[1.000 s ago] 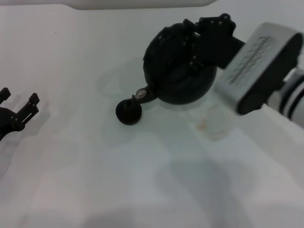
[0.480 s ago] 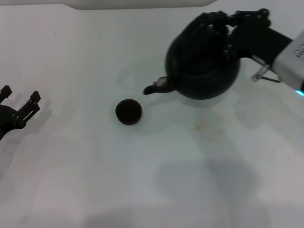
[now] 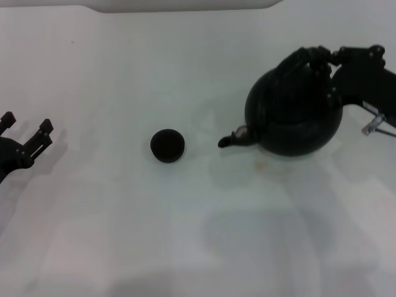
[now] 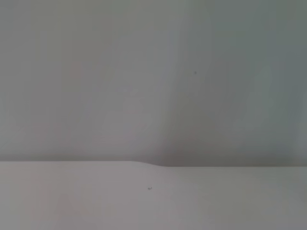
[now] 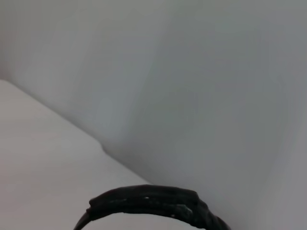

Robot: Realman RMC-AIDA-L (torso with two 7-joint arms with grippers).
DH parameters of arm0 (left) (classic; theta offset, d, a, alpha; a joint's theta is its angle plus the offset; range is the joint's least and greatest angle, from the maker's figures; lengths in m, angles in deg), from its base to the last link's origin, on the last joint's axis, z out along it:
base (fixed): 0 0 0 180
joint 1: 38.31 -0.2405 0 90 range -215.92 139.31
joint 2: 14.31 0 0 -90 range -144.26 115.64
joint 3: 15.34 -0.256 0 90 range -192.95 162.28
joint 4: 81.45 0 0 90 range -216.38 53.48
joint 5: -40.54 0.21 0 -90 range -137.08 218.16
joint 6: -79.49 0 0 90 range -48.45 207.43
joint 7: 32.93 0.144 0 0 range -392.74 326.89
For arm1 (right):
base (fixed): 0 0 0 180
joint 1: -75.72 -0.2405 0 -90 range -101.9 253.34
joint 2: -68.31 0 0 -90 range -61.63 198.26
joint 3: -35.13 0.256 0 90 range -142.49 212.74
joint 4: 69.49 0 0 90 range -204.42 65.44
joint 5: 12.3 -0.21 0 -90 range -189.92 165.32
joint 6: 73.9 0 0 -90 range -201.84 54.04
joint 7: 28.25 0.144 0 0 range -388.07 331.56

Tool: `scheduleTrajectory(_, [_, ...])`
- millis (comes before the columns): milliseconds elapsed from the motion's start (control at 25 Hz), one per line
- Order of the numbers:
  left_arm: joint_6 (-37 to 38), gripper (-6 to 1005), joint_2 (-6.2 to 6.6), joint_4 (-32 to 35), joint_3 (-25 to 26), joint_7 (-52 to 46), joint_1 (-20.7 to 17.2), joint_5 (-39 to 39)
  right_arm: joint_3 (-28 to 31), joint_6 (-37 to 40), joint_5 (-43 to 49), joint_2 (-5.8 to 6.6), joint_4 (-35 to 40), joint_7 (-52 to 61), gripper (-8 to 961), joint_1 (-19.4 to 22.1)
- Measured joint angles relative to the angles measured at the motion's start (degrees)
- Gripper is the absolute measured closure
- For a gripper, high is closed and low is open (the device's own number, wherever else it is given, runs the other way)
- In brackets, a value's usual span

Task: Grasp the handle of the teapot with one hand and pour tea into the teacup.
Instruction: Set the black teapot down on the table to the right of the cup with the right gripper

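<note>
Round matte black teapot point(image 3: 294, 120) carried rightward away from the tiny dark round teacup point(image 3: 167, 145), spout no longer over the teacup, pot levelled upright, right end effector point(image 3: 334, 62) withdrawn with it, clamped on the arched black handle point(image 3: 303, 59).

The head camera looks steeply down on the white tabletop point(image 3: 198, 235), while both wrist cameras sit low, facing pale walls, sharing that surface.

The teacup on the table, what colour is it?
The teacup is very dark, near black; the head view shows it best.
</note>
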Motion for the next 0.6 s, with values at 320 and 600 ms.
scheduleTrajectory(320, [0.77, 164, -0.01, 0.00, 0.00, 0.00, 0.46, 0.00, 2.57, 8.17, -0.86, -0.33, -1.06, -1.27, 837, 2.57])
scheduleTrajectory(600, [1.38, 165, -0.10, -0.02, 0.00, 0.00, 0.87, 0.00, 3.08, 10.93, -3.33, -0.29, -3.50, -3.81, 837, 2.14])
